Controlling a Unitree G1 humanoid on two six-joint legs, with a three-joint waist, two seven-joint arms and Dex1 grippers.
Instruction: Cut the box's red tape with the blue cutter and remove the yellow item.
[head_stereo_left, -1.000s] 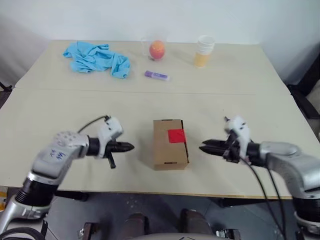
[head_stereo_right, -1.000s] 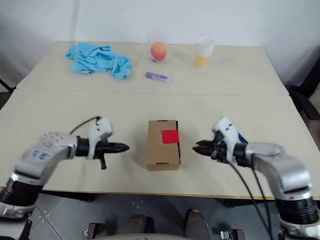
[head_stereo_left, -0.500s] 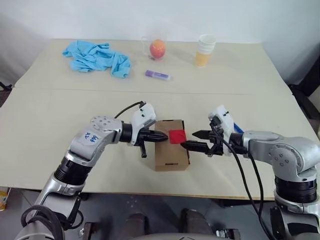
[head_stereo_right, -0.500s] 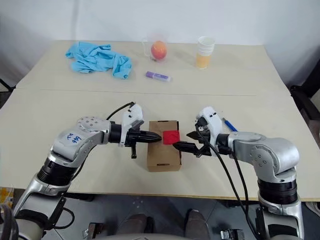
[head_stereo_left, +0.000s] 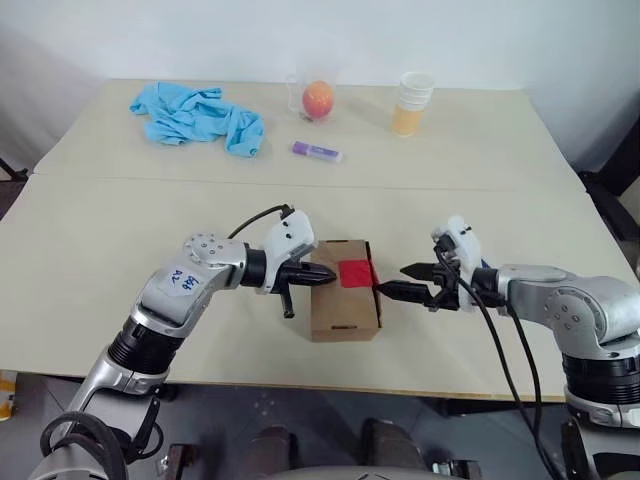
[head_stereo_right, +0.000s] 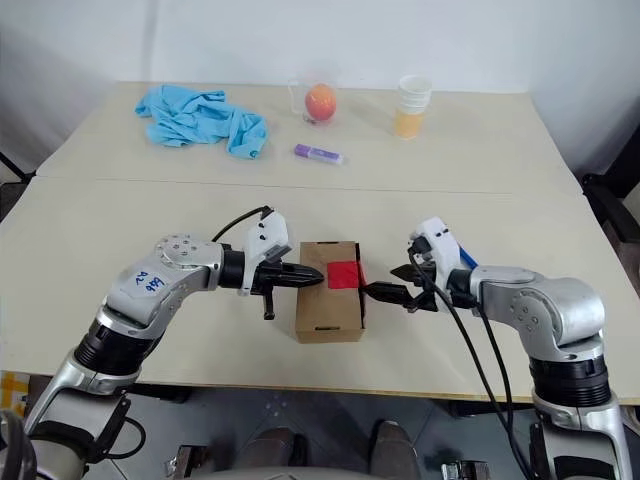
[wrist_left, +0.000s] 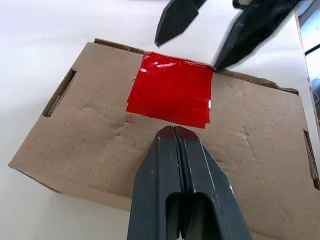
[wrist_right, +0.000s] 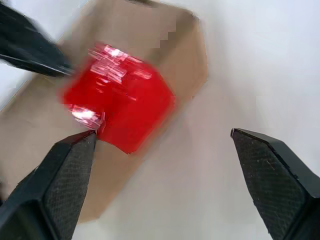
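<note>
A brown box (head_stereo_left: 345, 290) sits near the front edge of a pale worktop (head_stereo_left: 120, 230), flaps closed, its top bearing a square of red tape (head_stereo_left: 355, 273) on the side toward the robot's right. The left hand (head_stereo_left: 325, 274), its two black fingers pressed together, reaches in from the robot's left and hangs over the box top with its tip just beside the tape; in the left wrist view the joined fingers (wrist_left: 180, 170) point at the near edge of the red patch. The right hand (head_stereo_left: 392, 285) comes in from the opposite side with its fingers spread wide apart, holding nothing, their tips at the box's right edge next to the tape; the right wrist view shows one finger (wrist_right: 65, 170) close to a corner of the patch and the other out over bare worktop. A sliver of dark blue, probably the cutter (head_stereo_right: 466, 259), shows on the worktop just behind the right wrist. Well apart from the box, along the far side of the worktop, lie a crumpled blue cloth (head_stereo_left: 195, 115), an orange ball (head_stereo_left: 317, 97) in a clear cup, a purple tube (head_stereo_left: 316, 152) and a stack of paper cups (head_stereo_left: 410, 102).
</note>
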